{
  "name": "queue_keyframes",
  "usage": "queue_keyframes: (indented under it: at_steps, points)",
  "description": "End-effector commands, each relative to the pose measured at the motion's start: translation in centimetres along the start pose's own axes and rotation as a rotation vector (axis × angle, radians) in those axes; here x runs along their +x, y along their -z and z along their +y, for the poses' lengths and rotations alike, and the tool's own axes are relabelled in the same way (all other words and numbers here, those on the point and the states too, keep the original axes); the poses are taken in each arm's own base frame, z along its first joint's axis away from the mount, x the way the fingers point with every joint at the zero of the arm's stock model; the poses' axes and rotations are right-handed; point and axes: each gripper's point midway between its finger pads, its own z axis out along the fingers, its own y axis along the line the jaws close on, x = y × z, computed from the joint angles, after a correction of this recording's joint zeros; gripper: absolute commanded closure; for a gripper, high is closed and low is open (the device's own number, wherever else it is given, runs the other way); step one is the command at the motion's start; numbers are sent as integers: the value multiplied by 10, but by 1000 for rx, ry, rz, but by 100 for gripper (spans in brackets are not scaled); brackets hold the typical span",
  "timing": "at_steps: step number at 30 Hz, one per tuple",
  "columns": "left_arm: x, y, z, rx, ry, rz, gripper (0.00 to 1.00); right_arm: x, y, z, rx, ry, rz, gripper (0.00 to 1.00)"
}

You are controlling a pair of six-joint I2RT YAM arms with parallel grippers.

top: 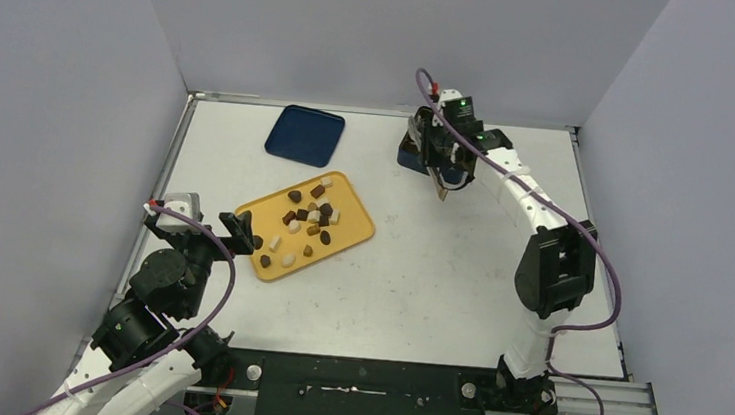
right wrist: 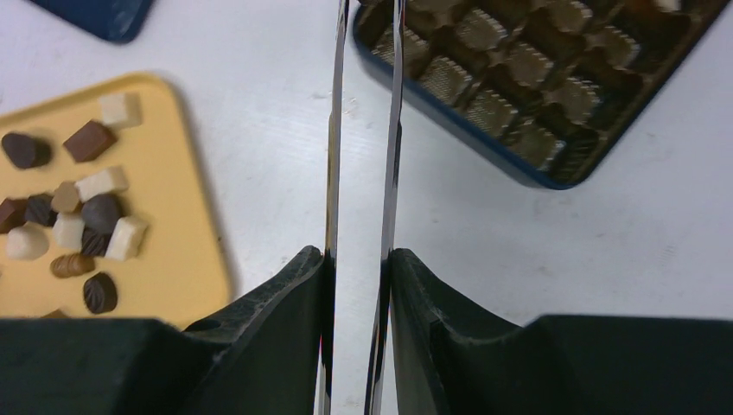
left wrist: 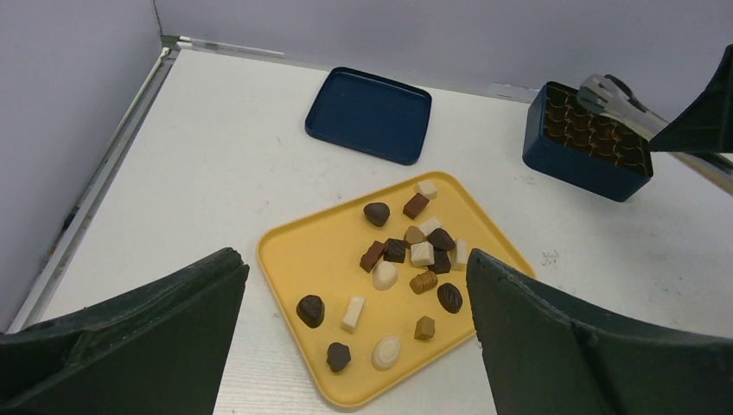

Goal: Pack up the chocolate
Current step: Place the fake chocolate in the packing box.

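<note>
By box [right wrist: 536, 104], R claw [right wrist: 359, 259] clamps tongs [left wrist: 615, 97].

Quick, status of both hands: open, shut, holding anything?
Left hand: open, holding nothing.
Right hand: closed on the metal tongs.

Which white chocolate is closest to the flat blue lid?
The white block at the far corner of the yellow tray, beside a reddish-brown piece. It sits nearest the blue lid; the other white ones lie farther from it.
</note>
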Motion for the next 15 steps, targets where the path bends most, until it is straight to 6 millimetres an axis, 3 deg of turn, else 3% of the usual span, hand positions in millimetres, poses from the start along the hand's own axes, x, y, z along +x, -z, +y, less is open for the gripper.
queue_keyframes:
  at_steps: [1, 7, 11, 15]
  points:
    - [-8, -2, -4, 11, 18, -25, 3, -57, 33, -53, 102, -80, -163, 81]
    - [-8, -2, -5, 20, 19, -24, 3, -58, 19, -107, 162, -162, -127, 80]
    - [-9, -2, -6, 23, 21, -27, 3, -59, 9, -120, 144, -195, -120, 79]
    - [-9, -2, -6, 22, 19, -28, 3, -54, -2, -121, 122, -202, -99, 77]
